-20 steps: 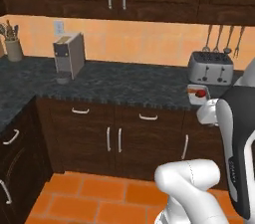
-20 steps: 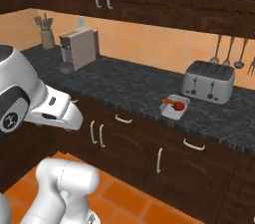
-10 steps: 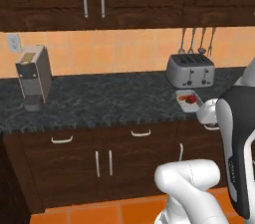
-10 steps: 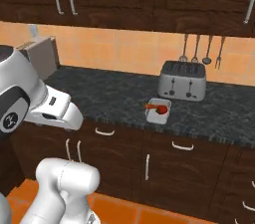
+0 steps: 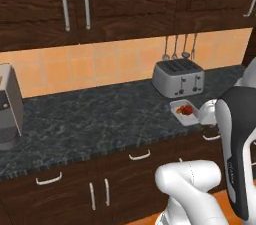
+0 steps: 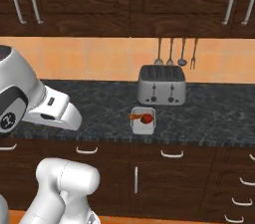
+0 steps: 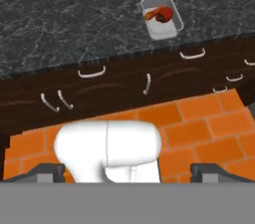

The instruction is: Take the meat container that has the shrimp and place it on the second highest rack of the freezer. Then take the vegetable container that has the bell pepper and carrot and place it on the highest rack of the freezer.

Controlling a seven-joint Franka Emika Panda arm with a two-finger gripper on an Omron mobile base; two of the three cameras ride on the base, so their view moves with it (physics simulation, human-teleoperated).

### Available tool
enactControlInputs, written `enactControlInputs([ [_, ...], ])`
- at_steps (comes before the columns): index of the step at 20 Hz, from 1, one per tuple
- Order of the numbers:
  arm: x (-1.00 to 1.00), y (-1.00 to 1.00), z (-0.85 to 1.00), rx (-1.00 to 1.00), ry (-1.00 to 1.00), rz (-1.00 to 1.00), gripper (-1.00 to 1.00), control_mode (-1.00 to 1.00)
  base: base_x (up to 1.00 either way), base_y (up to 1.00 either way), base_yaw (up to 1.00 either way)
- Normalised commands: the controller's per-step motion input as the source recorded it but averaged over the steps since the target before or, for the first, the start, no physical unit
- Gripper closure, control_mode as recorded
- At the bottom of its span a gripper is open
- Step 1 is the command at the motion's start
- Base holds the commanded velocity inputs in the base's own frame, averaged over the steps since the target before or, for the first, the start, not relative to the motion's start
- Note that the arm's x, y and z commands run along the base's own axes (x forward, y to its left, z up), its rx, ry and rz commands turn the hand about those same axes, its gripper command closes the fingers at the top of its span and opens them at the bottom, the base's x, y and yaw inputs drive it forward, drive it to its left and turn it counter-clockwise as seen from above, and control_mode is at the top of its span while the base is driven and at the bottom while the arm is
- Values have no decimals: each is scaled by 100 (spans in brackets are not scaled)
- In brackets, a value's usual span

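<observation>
The vegetable container (image 6: 143, 120) is a small white tray on the dark counter just in front of the toaster. In it lie a red bell pepper (image 6: 147, 118) and an orange carrot (image 6: 135, 116). The same vegetable container (image 5: 184, 112) sits beside my arm in the left base view. From the hand, the vegetable container (image 7: 160, 18) lies far up the picture, well away from my gripper (image 7: 128, 172). The gripper is open wide and holds nothing. The meat container with the shrimp and the freezer are out of view.
A silver toaster (image 6: 161, 85) stands against the orange tiled wall, with utensils (image 6: 174, 51) hanging above it. A grey coffee machine (image 5: 7, 106) sits at the counter's left. Dark cabinets (image 7: 124, 88) with handles run under the counter (image 5: 100, 119), above an orange tile floor (image 7: 199, 123).
The whole picture has shifted: the base has moved, so the toaster and vegetable container now sit nearer the middle of both base views. The gripper has stayed open.
</observation>
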Motion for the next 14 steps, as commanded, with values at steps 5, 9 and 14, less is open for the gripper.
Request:
enactControlInputs([
  [5,0,0,0,0,0,0,-100,100,53,1,9],
  [9,0,0,0,0,0,0,-100,100,44,3,11],
  [14,0,0,0,0,0,0,-100,100,21,15,9],
])
